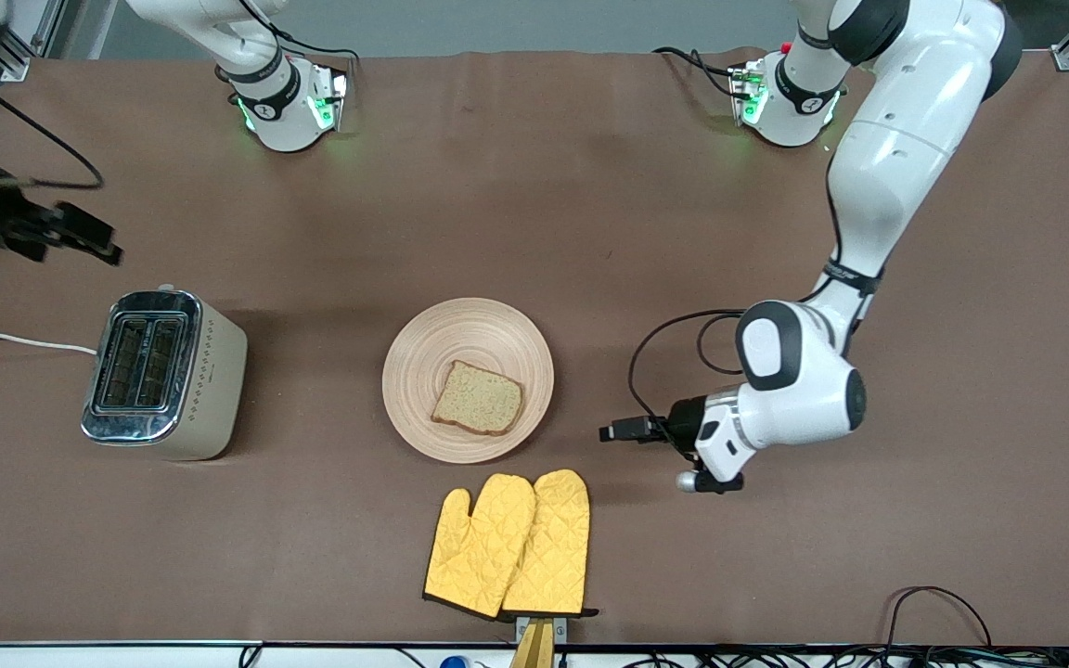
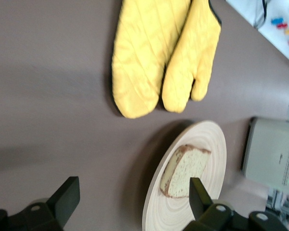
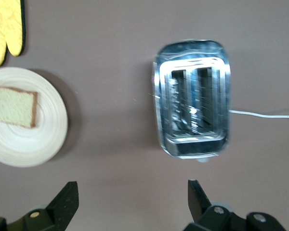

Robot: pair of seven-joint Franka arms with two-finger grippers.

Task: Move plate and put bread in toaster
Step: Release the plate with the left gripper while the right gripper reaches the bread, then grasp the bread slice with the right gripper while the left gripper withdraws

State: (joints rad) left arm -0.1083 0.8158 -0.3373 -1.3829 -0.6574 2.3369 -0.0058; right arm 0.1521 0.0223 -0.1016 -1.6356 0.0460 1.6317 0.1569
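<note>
Toaster came first at the right arm's end of the table: a boxy cream-beige body with a shiny chrome top, two dark slots and a dotted pattern on its side. Its long axis and both slots ran from the robots' bases toward the front camera, and a white cord trailed off toward the table edge. The right gripper hung over bare table between the toaster and the right arm's base, fingers spread wide and holding nothing.

Near the middle of the table lay the plate, round, flat and pale beige with fine concentric rings. On it, toward the edge nearer the camera, the bread lay flat: one light brown speckled slice with a darker crust, its long axis seemingly running across the table.

Nearer the camera than the plate lay two yellow oven mitts, cuffs toward the camera.

The left gripper hovered low beside the plate, toward the left arm's end, fingers released and apart, pointing at the plate.
</note>
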